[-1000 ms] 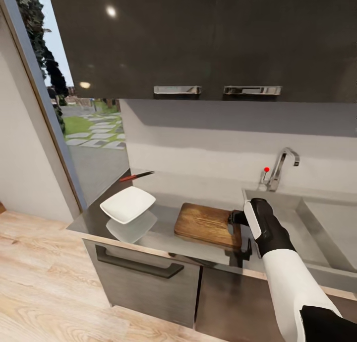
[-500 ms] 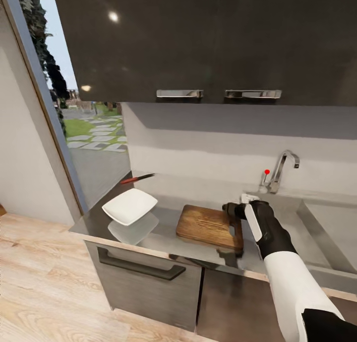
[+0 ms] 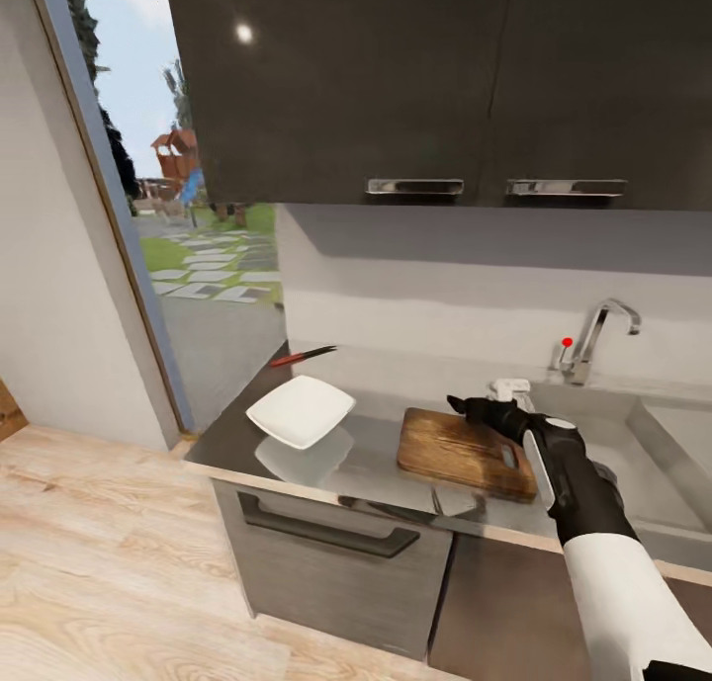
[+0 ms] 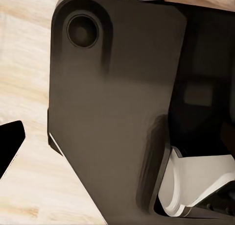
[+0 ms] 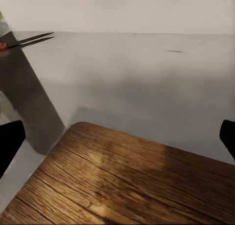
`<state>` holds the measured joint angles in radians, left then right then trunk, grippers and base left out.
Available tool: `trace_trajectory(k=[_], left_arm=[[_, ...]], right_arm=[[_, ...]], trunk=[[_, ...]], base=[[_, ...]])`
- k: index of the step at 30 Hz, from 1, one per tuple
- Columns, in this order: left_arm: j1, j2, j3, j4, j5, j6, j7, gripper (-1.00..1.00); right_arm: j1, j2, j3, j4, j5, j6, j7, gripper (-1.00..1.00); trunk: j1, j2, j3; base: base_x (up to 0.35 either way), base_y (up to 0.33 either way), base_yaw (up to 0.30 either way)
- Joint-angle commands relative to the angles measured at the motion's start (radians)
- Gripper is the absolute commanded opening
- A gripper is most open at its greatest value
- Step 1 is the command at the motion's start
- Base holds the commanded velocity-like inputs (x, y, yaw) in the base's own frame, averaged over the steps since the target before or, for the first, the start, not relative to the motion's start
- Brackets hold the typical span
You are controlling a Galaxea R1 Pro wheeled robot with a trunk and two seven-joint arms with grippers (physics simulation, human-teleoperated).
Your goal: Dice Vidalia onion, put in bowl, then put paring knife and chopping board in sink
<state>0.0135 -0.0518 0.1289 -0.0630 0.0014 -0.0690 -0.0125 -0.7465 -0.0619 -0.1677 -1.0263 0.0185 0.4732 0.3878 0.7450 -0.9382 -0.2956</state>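
The brown chopping board [image 3: 463, 452] lies on the grey countertop [image 3: 381, 464], left of the sink [image 3: 665, 442]. My right gripper [image 3: 483, 404] hovers open over the board's far right part, with nothing between its fingers. In the right wrist view the board [image 5: 127, 181] lies close under the open right gripper [image 5: 117, 146], and the paring knife [image 5: 24, 41] shows far off. The white square bowl [image 3: 302, 411] sits left of the board. The paring knife [image 3: 302, 356] lies behind the bowl by the window. My left gripper [image 4: 117, 146] hangs open beside the robot's dark body. The Vidalia onion is out of view.
A chrome tap [image 3: 601, 333] with a red knob stands behind the sink. Dark wall cabinets [image 3: 445, 78] hang above the counter. A big window [image 3: 188, 226] and a white wall bound the counter's left end. Wood floor [image 3: 109, 562] lies in front of the base cabinets.
The head camera has turned, so everything sits further right in the picture. My right gripper has moved from the board's right edge to above its far right part.
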Motion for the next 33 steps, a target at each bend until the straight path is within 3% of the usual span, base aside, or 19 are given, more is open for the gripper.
trace_trajectory(k=[1, 4, 6, 11, 14, 23, 33], left_arm=[[0.0, 0.0, 0.006, -0.001, 0.0, -0.001, -0.001, 1.0], [0.0, 0.0, 0.006, -0.001, 0.0, -0.001, -0.001, 1.0], [0.0, 0.0, 0.006, -0.001, 0.0, -0.001, -0.001, 1.0], [0.0, 0.0, 0.006, -0.001, 0.0, -0.002, -0.001, 1.0], [0.0, 0.0, 0.006, -0.001, 0.0, -0.002, -0.001, 1.0], [0.0, 0.001, 0.006, -0.001, 0.0, -0.002, -0.001, 1.0], [0.0, 0.001, 0.006, -0.001, 0.0, -0.001, -0.001, 1.0]], right_arm=[[0.0, -0.002, -0.008, -0.003, 0.002, 0.006, 0.008, 1.0], [0.001, -0.009, -0.076, -0.006, 0.002, 0.006, 0.013, 1.0], [0.001, -0.011, -0.16, -0.009, 0.001, 0.007, 0.015, 1.0], [0.001, -0.013, -0.262, -0.035, -0.001, 0.006, 0.017, 1.0], [0.001, -0.013, -0.28, -0.049, -0.001, 0.005, 0.033, 1.0], [0.001, -0.013, -0.283, -0.052, 0.003, 0.002, 0.073, 1.0], [0.001, -0.013, -0.283, -0.052, 0.005, 0.001, 0.074, 1.0]], trunk=[[0.0, -0.001, -0.001], [0.0, -0.001, -0.001], [0.0, -0.001, -0.001], [0.0, -0.001, 0.003], [0.0, -0.001, 0.007], [0.0, -0.001, 0.015], [0.0, -0.001, 0.018]], base=[[0.0, 0.221, 0.0], [0.0, 0.102, 0.0], [0.0, 0.038, -0.004], [0.0, 0.014, -0.06], [0.0, 0.002, -0.162], [0.0, 0.009, -0.185], [0.0, 0.255, -0.064]])
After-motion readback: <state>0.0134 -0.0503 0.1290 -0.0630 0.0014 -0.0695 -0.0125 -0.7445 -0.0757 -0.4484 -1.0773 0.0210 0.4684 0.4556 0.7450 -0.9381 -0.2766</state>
